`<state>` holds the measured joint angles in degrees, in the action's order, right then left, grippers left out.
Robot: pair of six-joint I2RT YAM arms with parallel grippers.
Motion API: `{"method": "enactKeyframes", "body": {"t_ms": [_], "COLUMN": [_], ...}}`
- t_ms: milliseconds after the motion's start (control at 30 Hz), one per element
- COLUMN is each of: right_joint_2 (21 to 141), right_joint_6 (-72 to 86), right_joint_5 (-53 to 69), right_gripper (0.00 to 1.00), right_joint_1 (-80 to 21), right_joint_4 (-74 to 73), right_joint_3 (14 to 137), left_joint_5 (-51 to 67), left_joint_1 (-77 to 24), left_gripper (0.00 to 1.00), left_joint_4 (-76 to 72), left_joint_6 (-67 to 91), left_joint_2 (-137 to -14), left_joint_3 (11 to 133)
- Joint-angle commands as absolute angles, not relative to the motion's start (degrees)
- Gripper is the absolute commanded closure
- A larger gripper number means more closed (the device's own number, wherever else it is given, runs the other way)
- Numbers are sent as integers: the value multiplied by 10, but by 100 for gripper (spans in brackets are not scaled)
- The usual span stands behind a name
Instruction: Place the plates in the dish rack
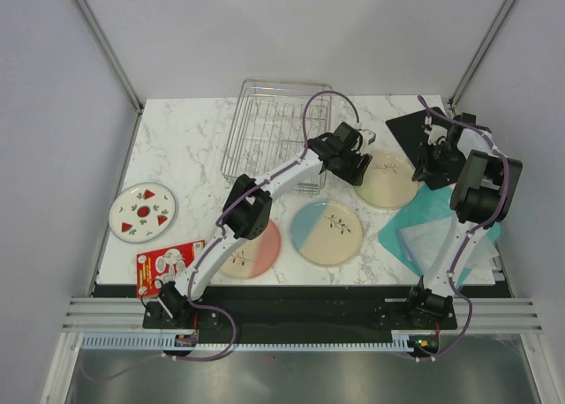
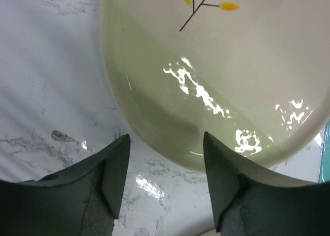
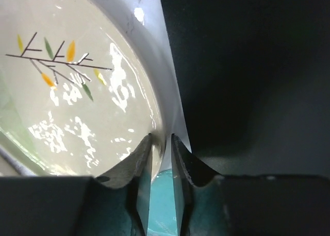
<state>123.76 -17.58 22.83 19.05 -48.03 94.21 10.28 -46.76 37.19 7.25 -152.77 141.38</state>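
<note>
Loading not yet begun: the silver wire dish rack holds no plates. The right gripper straddles the rim of the cream-and-green round plate lying near the rack, while the left gripper waits wide open and empty at its opposite edge. The cream-and-blue plate, cream-and-pink plate and white fruit-marked plate lie flat on the marble table

Okay so the green plate is super glossy, glazed-ceramic look, lights bouncing all over it. Under it the desk is smooth marble-pattern stuff with a slight sheen. Then the dish rack is shiny silver metal wire, the black board is totally matt, and the left tool has dull, slightly grainy dark fingers.
</note>
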Motion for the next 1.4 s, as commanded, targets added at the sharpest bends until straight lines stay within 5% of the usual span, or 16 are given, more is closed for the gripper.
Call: {"method": "enactKeyframes", "body": {"t_ms": [0, 233, 433, 767, 900, 1067, 1200, 1367], "right_joint_2": [1305, 1370, 1475, 1486, 1493, 1472, 1434, 1357], "right_joint_6": [-211, -278, -427, -439, -437, -449, -449, -432], "right_joint_5": [331, 455, 588, 646, 657, 657, 666, 673], "right_gripper": [69, 65, 62, 53, 60, 99, 100, 100], "right_joint_1": [212, 216, 218, 239, 240, 246, 262, 281], "right_joint_4": [-551, -650, -836, -837, -837, -837, -837, -837], "right_joint_3": [959, 983, 1049, 1045, 1046, 1041, 1056, 1091], "left_joint_5": [176, 202, 206, 200, 199, 181, 177, 167], "left_joint_1": [-468, -468, -468, -475, -482, -482, -481, -476], "left_gripper": [40, 66, 73, 82, 87, 74, 49, 34], "left_joint_4": [350, 343, 343, 331, 329, 324, 309, 274], "left_joint_6": [101, 99, 98, 95, 98, 94, 67, 13], "left_joint_2": [-1544, -1549, -1550, -1550, -1550, -1541, -1508, -1411], "left_joint_3": [1426, 1421, 1419, 1426, 1429, 1430, 1431, 1414]}}
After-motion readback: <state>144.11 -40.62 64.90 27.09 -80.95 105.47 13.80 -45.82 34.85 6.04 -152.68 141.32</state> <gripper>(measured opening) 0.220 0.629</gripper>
